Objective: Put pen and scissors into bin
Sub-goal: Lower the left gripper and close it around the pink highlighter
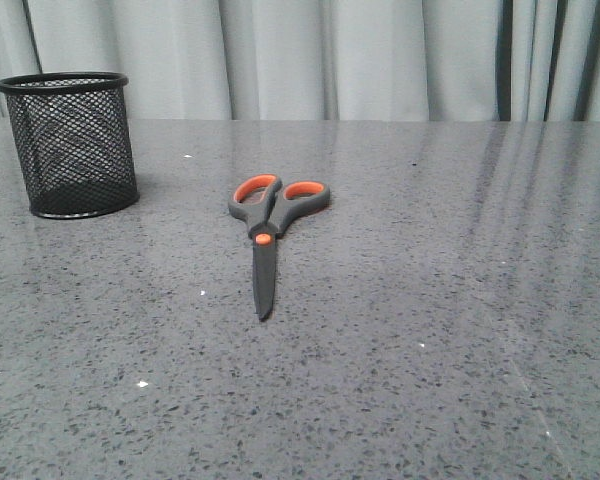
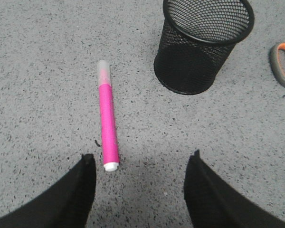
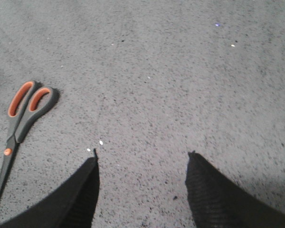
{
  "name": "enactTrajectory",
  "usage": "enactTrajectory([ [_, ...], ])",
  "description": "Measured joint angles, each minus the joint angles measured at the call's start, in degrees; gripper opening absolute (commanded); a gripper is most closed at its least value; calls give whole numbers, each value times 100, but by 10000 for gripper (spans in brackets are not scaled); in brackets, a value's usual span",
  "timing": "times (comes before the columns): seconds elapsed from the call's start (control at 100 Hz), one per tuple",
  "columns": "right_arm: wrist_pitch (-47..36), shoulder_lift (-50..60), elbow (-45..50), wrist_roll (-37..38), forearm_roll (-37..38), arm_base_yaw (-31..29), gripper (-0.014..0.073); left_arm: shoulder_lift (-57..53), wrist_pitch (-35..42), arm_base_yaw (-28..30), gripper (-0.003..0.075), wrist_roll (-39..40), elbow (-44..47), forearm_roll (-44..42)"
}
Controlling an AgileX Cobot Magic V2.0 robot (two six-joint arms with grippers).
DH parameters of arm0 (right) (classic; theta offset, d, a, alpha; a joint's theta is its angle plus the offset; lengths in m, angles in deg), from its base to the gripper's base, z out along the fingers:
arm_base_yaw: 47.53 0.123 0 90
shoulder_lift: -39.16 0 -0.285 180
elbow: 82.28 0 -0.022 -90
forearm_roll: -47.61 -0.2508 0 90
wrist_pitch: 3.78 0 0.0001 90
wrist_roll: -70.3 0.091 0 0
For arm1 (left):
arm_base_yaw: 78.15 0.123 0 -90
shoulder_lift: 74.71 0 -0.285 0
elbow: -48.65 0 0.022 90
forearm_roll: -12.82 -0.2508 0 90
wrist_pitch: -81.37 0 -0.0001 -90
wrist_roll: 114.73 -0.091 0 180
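The scissors point(image 1: 267, 230) lie flat mid-table, grey handles with orange loops away from me, blades pointing toward me; they also show as scissors point(image 3: 20, 123) in the right wrist view and as a handle of the scissors point(image 2: 284, 61) in the left wrist view. The bin point(image 1: 72, 143), a black mesh cup, stands upright at the far left and looks empty. The pen point(image 2: 107, 122), magenta with a pale cap, lies flat beside the bin point(image 2: 202, 42); the front view does not show it. My left gripper point(image 2: 141, 159) is open above the table, the pen's end just inside its one finger. My right gripper point(image 3: 141, 159) is open over bare table.
The grey speckled table point(image 1: 430, 300) runs wide on all sides. Pale curtains point(image 1: 360, 60) hang behind its far edge. Neither arm shows in the front view.
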Motion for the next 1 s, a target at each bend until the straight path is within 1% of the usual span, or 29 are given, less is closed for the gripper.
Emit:
enactTrajectory([
  [0.18, 116, -305, -329, -138, -14, 0, 370, 920, 65, 0, 365, -36, -252, -117],
  [0.36, 172, -342, -349, -214, -14, 0, 370, 1951, 170, 0, 365, -49, -491, -182],
  [0.57, 252, -342, -354, -262, -14, 0, 370, 2899, 332, 0, 365, -70, -950, -234],
  [0.78, 252, -342, -354, -275, -14, 0, 370, 3528, 346, 0, 365, -70, -1387, -430],
  [1.0, 254, -342, -354, -288, -14, 0, 370, 3860, 346, 13, 365, -70, -1490, -607],
])
